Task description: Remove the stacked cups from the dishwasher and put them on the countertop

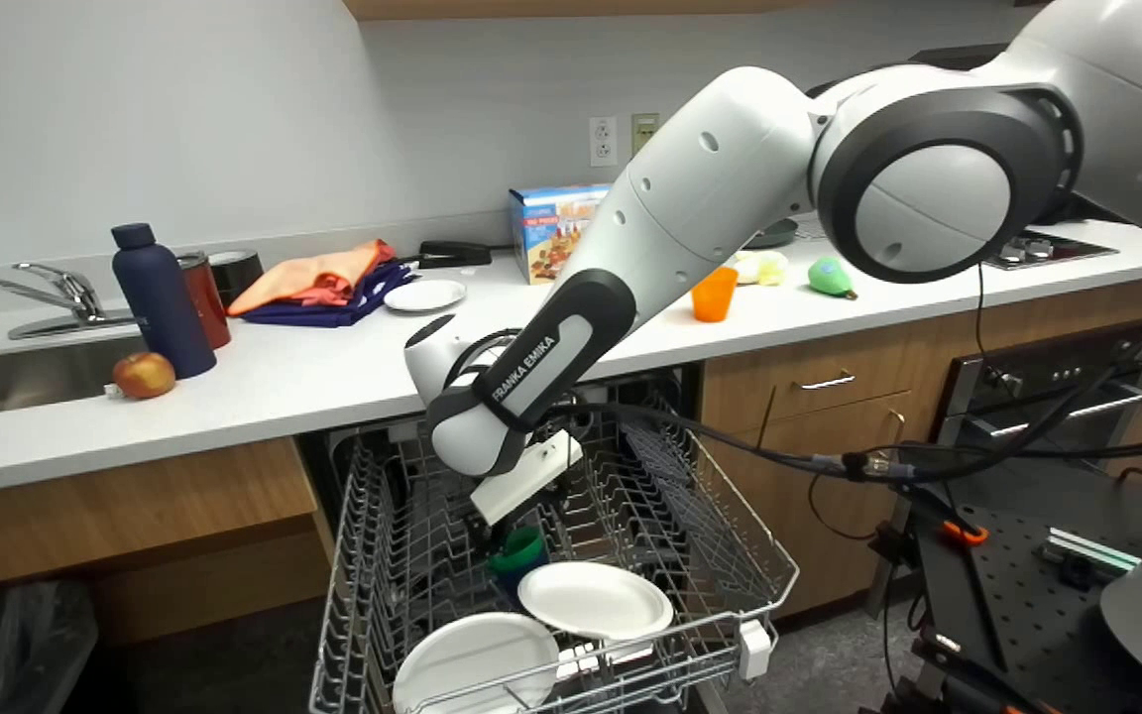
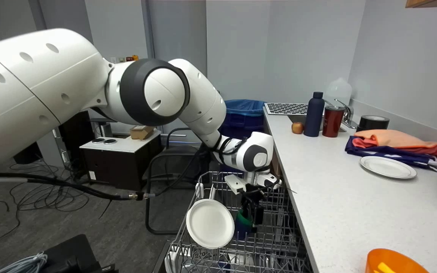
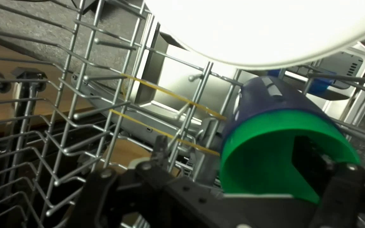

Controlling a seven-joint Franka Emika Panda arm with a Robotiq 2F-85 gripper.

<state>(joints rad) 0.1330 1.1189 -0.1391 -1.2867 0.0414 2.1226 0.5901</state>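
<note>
Green-and-blue nested plastic cups (image 3: 277,122) are resting inside the grey wire rack's (image 1: 670,516) front edge, my spread black gripper (image 3: 232,142) straddling their rim.

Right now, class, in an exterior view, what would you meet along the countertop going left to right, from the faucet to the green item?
In an exterior view, along the countertop: faucet, dark blue bottle, red tumbler, black cylinder, orange cloth, white plate, printed box, orange cup, pale yellow item, green item.

Pale grey walls (image 2: 237,53), dark grey floor (image 2: 127,227), dark white-topped cabinet (image 2: 110,165).
</note>
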